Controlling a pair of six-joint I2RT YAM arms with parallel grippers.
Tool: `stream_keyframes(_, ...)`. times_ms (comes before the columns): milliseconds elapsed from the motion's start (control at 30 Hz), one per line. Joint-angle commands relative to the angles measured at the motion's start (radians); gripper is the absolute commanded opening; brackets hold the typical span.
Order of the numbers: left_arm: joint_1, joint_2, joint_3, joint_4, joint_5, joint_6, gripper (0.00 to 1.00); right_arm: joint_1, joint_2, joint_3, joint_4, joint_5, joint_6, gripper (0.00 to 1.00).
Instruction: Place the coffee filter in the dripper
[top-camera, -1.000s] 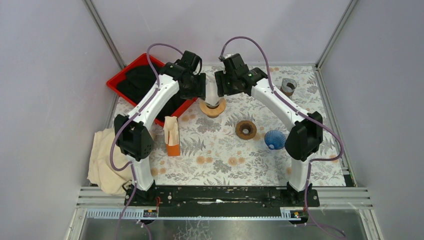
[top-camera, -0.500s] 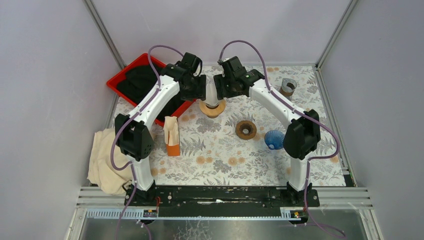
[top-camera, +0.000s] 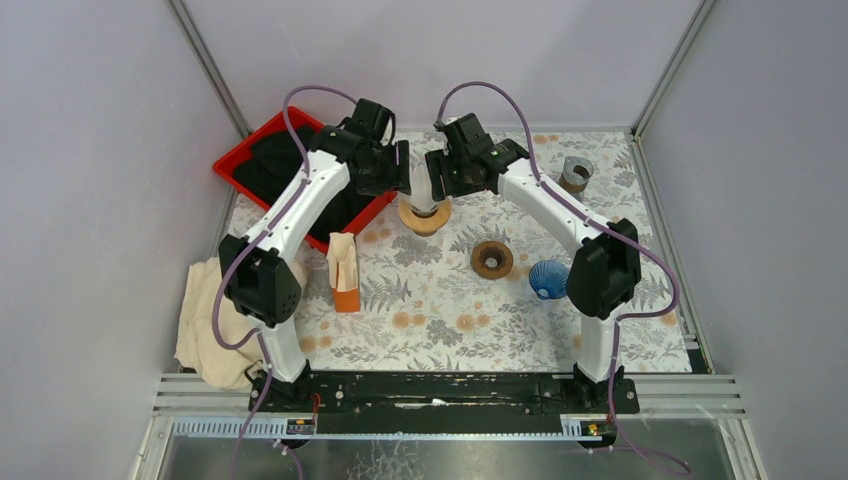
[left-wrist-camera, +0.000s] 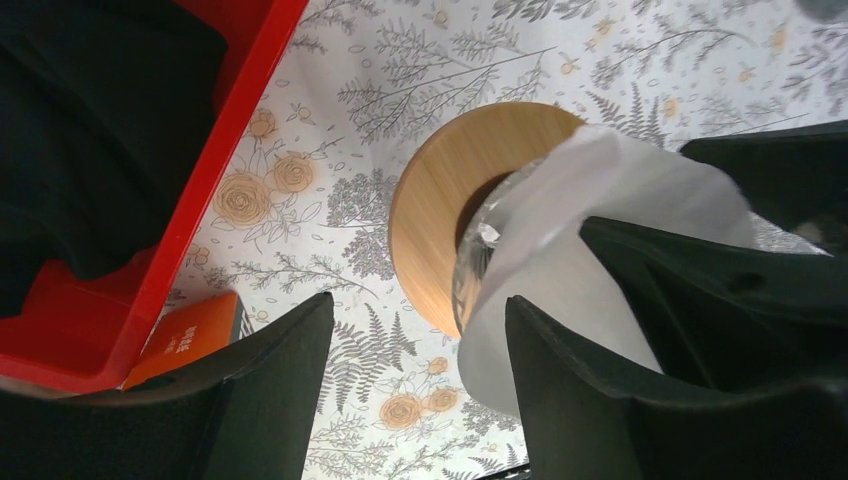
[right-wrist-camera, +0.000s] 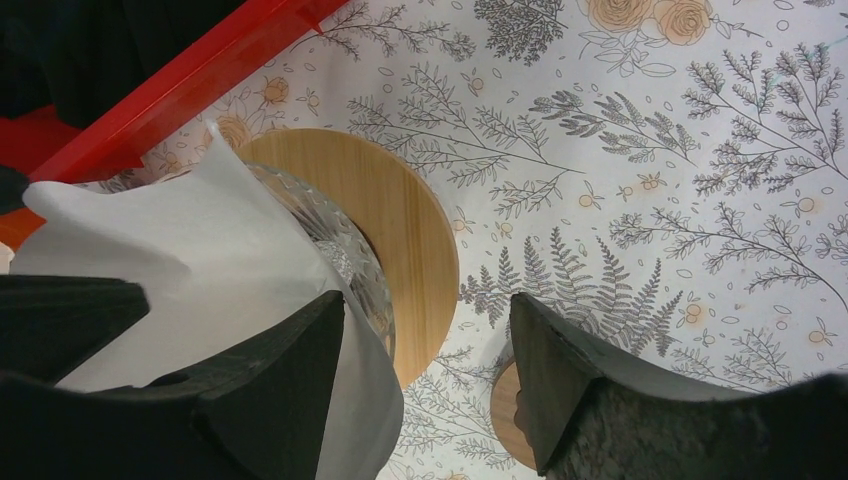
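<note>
The dripper (top-camera: 424, 212) is a clear glass cone on a round wooden base, standing at the back middle of the table. The white paper coffee filter (top-camera: 424, 183) stands upright in it, its top sticking above the glass. My left gripper (top-camera: 401, 178) and right gripper (top-camera: 441, 176) flank it, both open. In the left wrist view, the filter (left-wrist-camera: 610, 200) lies against the right finger (left-wrist-camera: 620, 390) of my left gripper (left-wrist-camera: 420, 335). In the right wrist view, the filter (right-wrist-camera: 190, 250) drapes behind the left finger (right-wrist-camera: 270, 390) of my right gripper (right-wrist-camera: 428, 335), over the glass rim (right-wrist-camera: 355, 265).
A red tray (top-camera: 232, 165) with black cloth sits just left of the dripper. An orange box (top-camera: 345, 285) of folded filters stands in front of it. A brown wooden ring (top-camera: 492, 259), a blue dripper (top-camera: 549, 279), a grey cup (top-camera: 577, 172) and a beige cloth (top-camera: 210, 320) are also around.
Both grippers' jaws have spread a little wider. The left arm has shifted slightly left and back; the right wrist has edged left. The filter stays in the dripper.
</note>
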Motion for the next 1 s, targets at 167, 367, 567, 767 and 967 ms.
stream_keyframes(167, 0.024, -0.078, -0.006, 0.084, 0.041, -0.03, 0.73, -0.005, -0.058, 0.016, 0.035, -0.037, -0.013, 0.7)
stream_keyframes(367, 0.024, -0.052, -0.001, 0.086, 0.061, -0.024, 0.73, -0.005, -0.076, 0.023, 0.047, -0.045, -0.01, 0.71)
stream_keyframes(567, 0.024, -0.033, -0.006, 0.085, 0.069, -0.018, 0.73, -0.004, -0.097, 0.015, 0.058, -0.046, -0.008, 0.74)
stream_keyframes(767, 0.024, -0.036, -0.005, 0.077, 0.063, -0.011, 0.74, -0.004, -0.107, 0.013, 0.059, -0.047, -0.008, 0.76)
stream_keyframes(967, 0.024, -0.058, 0.005, 0.075, 0.059, -0.004, 0.75, -0.011, -0.14, -0.002, 0.067, -0.014, -0.019, 0.77)
